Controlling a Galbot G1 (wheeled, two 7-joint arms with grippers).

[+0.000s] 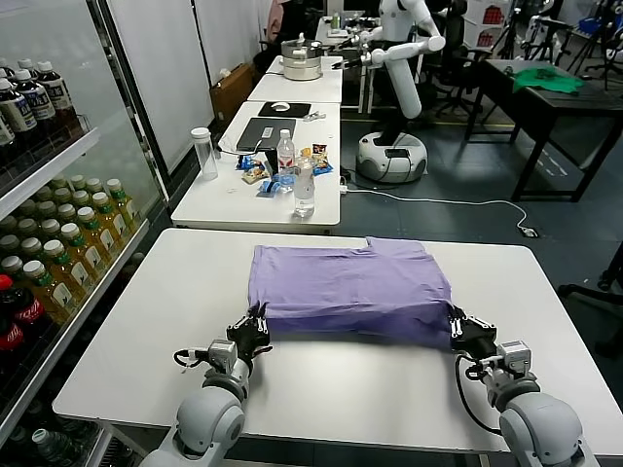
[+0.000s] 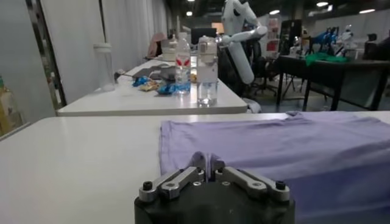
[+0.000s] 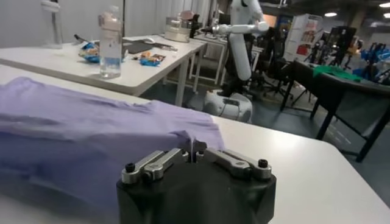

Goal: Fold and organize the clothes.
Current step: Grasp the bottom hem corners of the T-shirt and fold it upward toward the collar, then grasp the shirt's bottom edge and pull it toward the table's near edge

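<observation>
The left tool (image 1: 255,327) is opening at the near corner of the purple T-shirt (image 1: 350,287) at about seven o'clock. The right tool (image 1: 461,329) is opening at the corner at five o'clock. The one shirt is lying mid-tabletop (image 1: 146,321). It looks soft, thin and floppy, so corners are good places to hold.

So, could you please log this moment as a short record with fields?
garment: purple T-shirt, partly folded, lying flat on the white table
left hand: opening at the shirt's near left corner
right hand: opening at the shirt's near right corner
near edge of shirt: lifted slightly off the table
behind: second table with water bottles and snacks
</observation>
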